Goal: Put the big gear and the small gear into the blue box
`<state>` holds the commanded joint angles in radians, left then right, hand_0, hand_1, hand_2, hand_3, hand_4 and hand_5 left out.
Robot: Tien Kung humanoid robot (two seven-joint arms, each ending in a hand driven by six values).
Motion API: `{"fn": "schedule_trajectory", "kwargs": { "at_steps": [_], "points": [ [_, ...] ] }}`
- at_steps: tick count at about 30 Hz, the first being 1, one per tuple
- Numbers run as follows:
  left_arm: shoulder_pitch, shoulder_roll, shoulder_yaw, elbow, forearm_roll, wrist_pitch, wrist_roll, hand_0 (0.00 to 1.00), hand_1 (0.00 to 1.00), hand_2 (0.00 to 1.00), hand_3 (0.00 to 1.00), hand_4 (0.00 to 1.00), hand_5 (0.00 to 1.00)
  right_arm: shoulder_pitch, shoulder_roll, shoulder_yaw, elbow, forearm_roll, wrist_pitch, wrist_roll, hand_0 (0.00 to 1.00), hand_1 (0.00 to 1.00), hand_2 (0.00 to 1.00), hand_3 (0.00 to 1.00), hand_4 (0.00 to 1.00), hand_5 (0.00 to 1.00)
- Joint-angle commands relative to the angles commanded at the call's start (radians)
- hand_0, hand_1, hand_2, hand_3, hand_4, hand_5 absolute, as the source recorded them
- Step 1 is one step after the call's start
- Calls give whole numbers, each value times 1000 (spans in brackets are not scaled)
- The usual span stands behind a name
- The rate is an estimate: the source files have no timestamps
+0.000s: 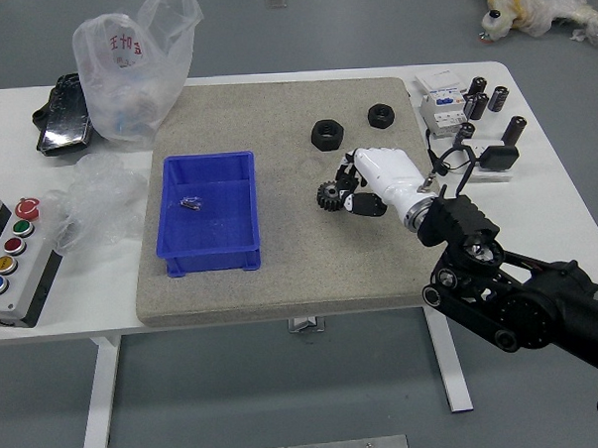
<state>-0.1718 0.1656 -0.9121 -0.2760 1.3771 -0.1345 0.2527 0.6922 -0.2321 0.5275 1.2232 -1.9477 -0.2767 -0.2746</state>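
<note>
The blue box (209, 214) stands on the left part of the grey mat, with a small shiny metal piece (191, 203) inside. Whether that piece is the small gear I cannot tell. A dark toothed gear (330, 196) lies on the mat to the right of the box. My right hand (351, 190) is low over the mat, right at the gear's right side, and hides part of its edge. Whether the hand grips the gear is unclear. My left hand is out of view.
Two black hex nuts (327, 134) lie behind the gear. Black cylinders (496, 98) and white boxes (443, 111) stand at the right. Plastic bags (124, 73), a black pouch (66, 115) and a button panel (16, 258) are at the left.
</note>
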Motion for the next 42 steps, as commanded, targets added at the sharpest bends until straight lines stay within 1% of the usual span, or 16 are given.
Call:
{"fn": "schedule_trajectory", "kwargs": {
  "at_steps": [3,5,7,8,13,14,19,20,25,26,31,32,37,38,39,42],
  "points": [
    [-1,0,1,0,0,0,0,716,605,597,671,693,487,13,12,-21,27,-5,-1,1,288,452,339,408,62,2],
    [-2,0,0,-1,2,-2,0,716,605,597,671,693,487,34,39,-57,60,-12,-3,2,288,452,339,408,62,2],
    [-2,0,-2,-1,5,-3,1,716,605,597,671,693,487,51,64,-86,70,-18,-5,3,288,452,339,408,62,2],
    [-2,0,-3,-1,6,-3,1,716,605,597,672,693,487,58,76,-101,71,-19,-6,3,298,469,370,435,89,2],
    [-3,1,-9,-2,14,-6,4,716,605,597,672,693,487,83,122,-174,44,-7,-18,9,298,469,370,435,89,2],
    [-3,1,-10,-2,15,-7,5,716,605,597,673,693,487,85,129,-186,36,-5,-21,10,312,494,439,501,27,2],
    [-4,-1,-12,-3,19,-9,7,716,605,597,673,693,487,80,155,-210,-8,16,-35,18,312,494,439,501,27,2],
    [-4,-1,-12,-3,18,-9,8,716,605,597,672,693,488,77,156,-209,-15,22,-33,22,368,600,609,622,196,203],
    [-4,-2,-13,-4,20,-10,9,716,605,597,672,693,488,69,158,-189,-31,28,-38,36,368,600,609,622,196,203],
    [-4,-2,-14,-4,21,-11,9,716,605,596,672,693,488,68,158,-185,-32,27,-40,36,400,719,817,844,570,209],
    [-4,-3,-14,-4,22,-12,9,716,605,596,672,693,488,65,160,-168,-36,24,-50,35,400,719,817,844,570,209],
    [-5,-3,-14,-4,22,-12,9,715,605,596,671,693,487,65,160,-166,-37,24,-51,34,405,729,824,857,578,185],
    [-5,-3,-15,-4,24,-12,10,715,605,596,671,693,487,63,158,-165,-41,28,-52,32,405,729,824,857,578,185],
    [-5,-3,-16,-4,25,-12,10,715,605,595,672,693,487,62,158,-165,-41,29,-52,32,406,729,823,854,599,197],
    [-5,-2,-16,-4,25,-12,10,715,605,595,672,693,487,61,157,-163,-42,30,-52,32,406,729,823,854,599,197],
    [-5,-3,-15,-4,24,-12,10,715,605,595,672,693,487,58,154,-138,-51,36,-57,36,406,729,823,854,599,197]
  ]
}}
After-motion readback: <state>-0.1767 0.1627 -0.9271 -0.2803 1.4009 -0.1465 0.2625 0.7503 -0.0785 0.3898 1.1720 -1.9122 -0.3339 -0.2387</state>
